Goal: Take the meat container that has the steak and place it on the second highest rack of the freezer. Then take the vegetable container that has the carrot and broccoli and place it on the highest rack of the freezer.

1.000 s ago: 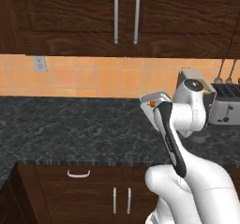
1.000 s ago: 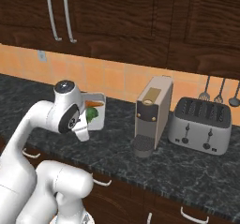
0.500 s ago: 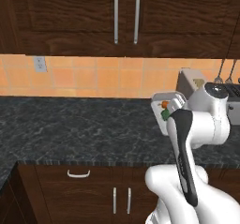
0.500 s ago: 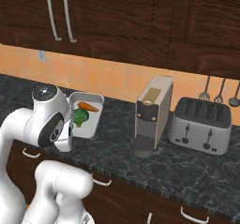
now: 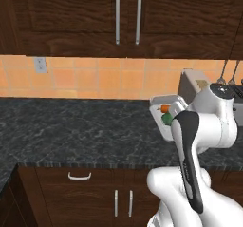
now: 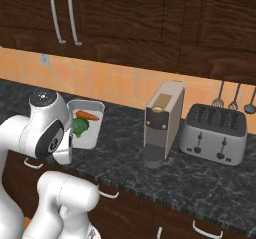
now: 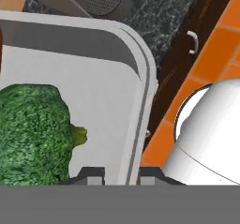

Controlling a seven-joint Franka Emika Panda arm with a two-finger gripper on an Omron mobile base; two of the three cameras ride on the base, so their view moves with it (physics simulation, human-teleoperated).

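The vegetable container (image 6: 86,125) is a white tray, held tilted above the dark counter. In it lie the orange carrot (image 6: 87,116) and the green broccoli (image 6: 80,127). From the left base view the same container (image 5: 167,105) shows beside my arm, with the carrot (image 5: 164,108) and broccoli (image 5: 167,119) inside. In the hand view my gripper (image 7: 121,174) is shut on the container's rim (image 7: 140,101), and the broccoli (image 7: 33,134) sits just left of the fingers. The meat container, steak, freezer and its racks are out of view.
A tall coffee machine (image 6: 162,118) and a silver toaster (image 6: 215,133) stand on the black stone counter (image 5: 71,131) to the right. Utensils (image 6: 235,99) hang on the orange tiled wall. Dark cabinets (image 5: 128,12) run above, drawers below.
My arm has swung sideways with the container, toward the right in the left base view and the left in the right base view. The grip on the rim has held.
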